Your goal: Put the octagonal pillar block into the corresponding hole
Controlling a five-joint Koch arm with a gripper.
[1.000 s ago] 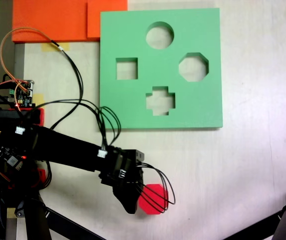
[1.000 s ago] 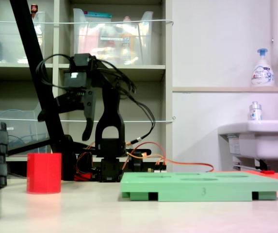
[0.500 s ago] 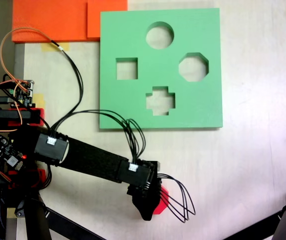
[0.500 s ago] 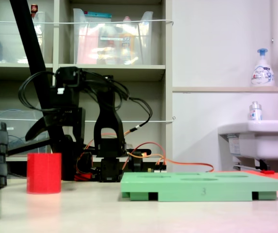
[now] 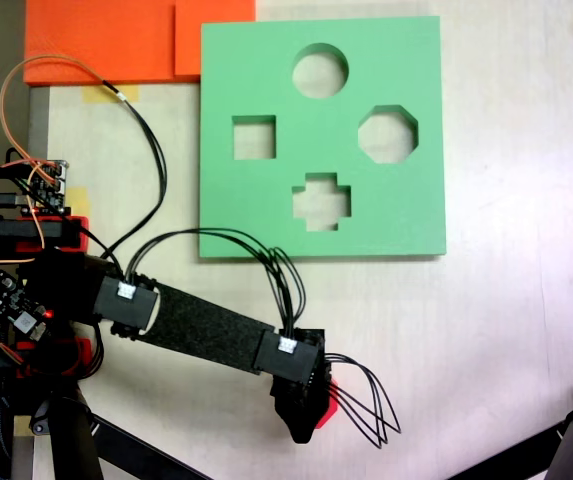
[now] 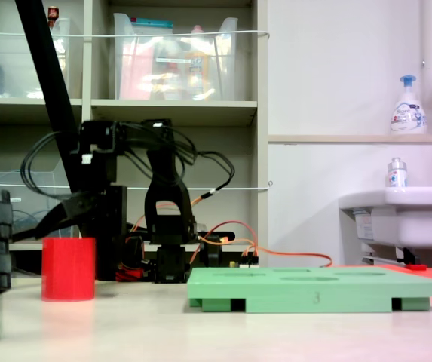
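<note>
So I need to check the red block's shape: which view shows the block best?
The low side-on fixed view: the octagonal pillar block stands unobstructed, though its eight-sided top is hidden. From above, the hand covers most of it, leaving a red sliver.

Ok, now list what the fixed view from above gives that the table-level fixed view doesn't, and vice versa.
From above: the outlines of the cutouts in the green board, including the octagonal hole, and orange foam sheets by its corner. From table level: the full height of the red block, standing upright apart from the board, plus shelves and a sink behind. Shared: board, block, and the gripper over the block, jaw state unclear.
</note>
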